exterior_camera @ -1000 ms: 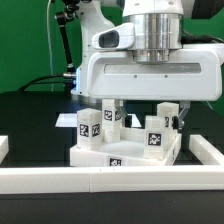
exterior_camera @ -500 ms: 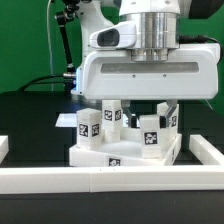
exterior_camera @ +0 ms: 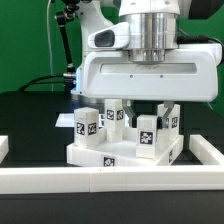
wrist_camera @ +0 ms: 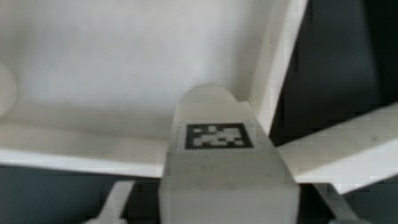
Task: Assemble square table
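Note:
The white square tabletop (exterior_camera: 92, 152) lies on the black table with its rims up, and a tag shows on its front face. Three white legs stand on it: one (exterior_camera: 88, 124) on the exterior view's left, one (exterior_camera: 113, 113) further back and one (exterior_camera: 172, 122) on the right. My gripper (exterior_camera: 148, 116) reaches down from above and is shut on a fourth leg (exterior_camera: 147, 137), holding it upright over the tabletop's right front part. In the wrist view this tagged leg (wrist_camera: 221, 150) fills the space between my fingers (wrist_camera: 121, 200), with the tabletop's floor and rim (wrist_camera: 276, 60) behind it.
Long white border bars run along the front (exterior_camera: 110, 181), the exterior view's right (exterior_camera: 205, 150) and left (exterior_camera: 3, 148). The marker board (exterior_camera: 63, 119) lies behind the tabletop. A black stand and cable (exterior_camera: 62, 60) rise at the back left before a green backdrop.
The held leg has shifted toward the exterior view's left, moving with the gripper. The other legs and the tabletop have turned slightly.

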Robot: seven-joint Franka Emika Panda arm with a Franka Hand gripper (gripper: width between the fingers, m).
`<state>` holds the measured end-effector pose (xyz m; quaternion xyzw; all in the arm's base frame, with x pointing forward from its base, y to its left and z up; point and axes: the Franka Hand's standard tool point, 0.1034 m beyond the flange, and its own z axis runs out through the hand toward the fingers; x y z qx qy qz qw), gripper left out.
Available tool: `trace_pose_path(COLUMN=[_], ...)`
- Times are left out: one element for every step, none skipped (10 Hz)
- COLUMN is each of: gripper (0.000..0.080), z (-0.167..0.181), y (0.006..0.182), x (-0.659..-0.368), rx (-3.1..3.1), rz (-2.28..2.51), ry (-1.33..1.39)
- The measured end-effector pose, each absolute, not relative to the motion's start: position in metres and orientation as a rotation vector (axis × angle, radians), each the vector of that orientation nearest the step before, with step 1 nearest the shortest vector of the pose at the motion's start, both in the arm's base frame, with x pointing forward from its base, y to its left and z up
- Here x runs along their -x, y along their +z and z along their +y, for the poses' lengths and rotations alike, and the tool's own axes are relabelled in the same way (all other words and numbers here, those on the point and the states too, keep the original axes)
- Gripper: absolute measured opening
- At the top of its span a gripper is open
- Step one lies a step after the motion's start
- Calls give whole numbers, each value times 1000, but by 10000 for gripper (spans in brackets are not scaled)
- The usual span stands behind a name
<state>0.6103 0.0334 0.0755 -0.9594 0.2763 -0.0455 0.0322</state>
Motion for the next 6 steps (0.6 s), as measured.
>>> trace_pose_path(gripper=[288, 288, 290, 290, 290, 290], z=[33, 36, 40, 40, 39, 39], y=[75, 75, 75, 75, 75, 75], x=[-607, -605, -605, -605, -605, -605], rx=[2842, 2816, 2717, 2634, 2562, 2479], rz=[1122, 1190, 1370, 1510, 1618, 1729], ry=[-162, -161, -155, -154, -149, -138])
